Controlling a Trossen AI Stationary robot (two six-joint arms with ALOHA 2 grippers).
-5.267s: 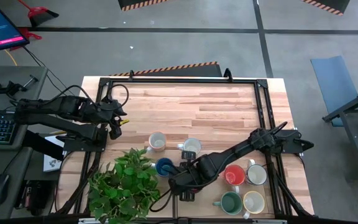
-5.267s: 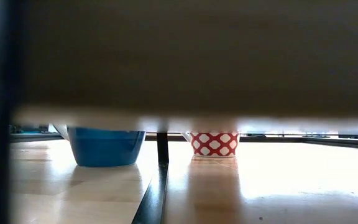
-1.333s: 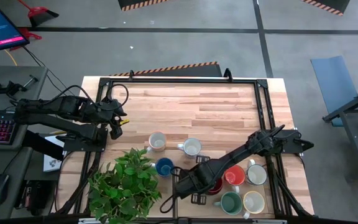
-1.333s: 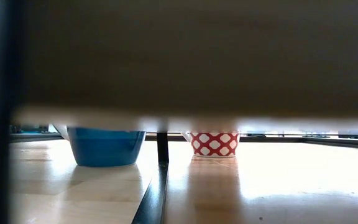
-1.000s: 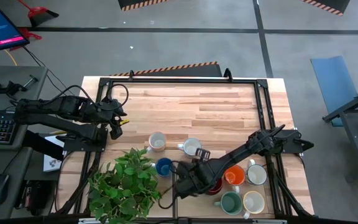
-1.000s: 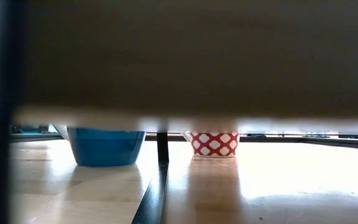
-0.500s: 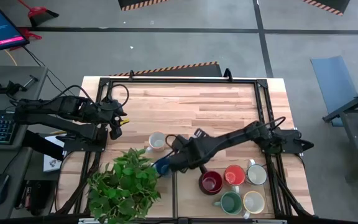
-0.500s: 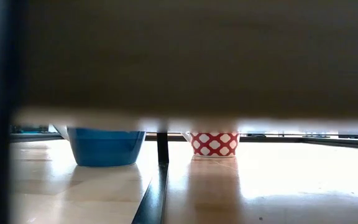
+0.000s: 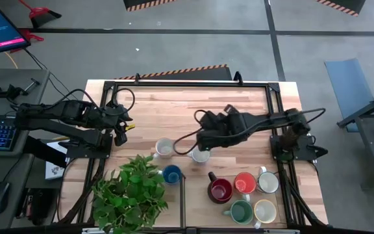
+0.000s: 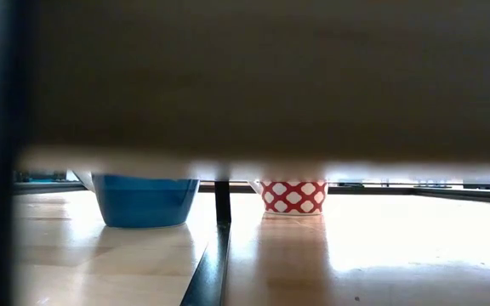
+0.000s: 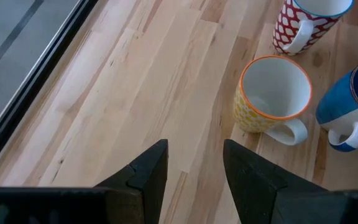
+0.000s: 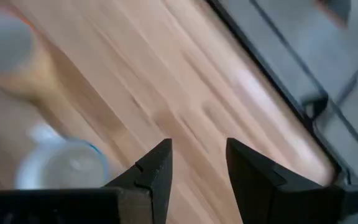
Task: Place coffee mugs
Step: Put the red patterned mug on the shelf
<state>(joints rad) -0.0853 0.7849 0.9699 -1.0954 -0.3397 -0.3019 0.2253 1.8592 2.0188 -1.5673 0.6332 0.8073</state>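
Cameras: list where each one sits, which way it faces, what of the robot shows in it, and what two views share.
High view: above the table, looking straight down; shows both arms, left gripper at the left edge, right gripper over the middle.
Low view: at table-top height, looking level; no arm visible, a dark band fills the upper part.
Left wrist view: looks down past the left arm's open fingers.
Right wrist view: looks past the right arm's open fingers, blurred.
Shared: blue mug and red patterned mug appear in low and left wrist views.
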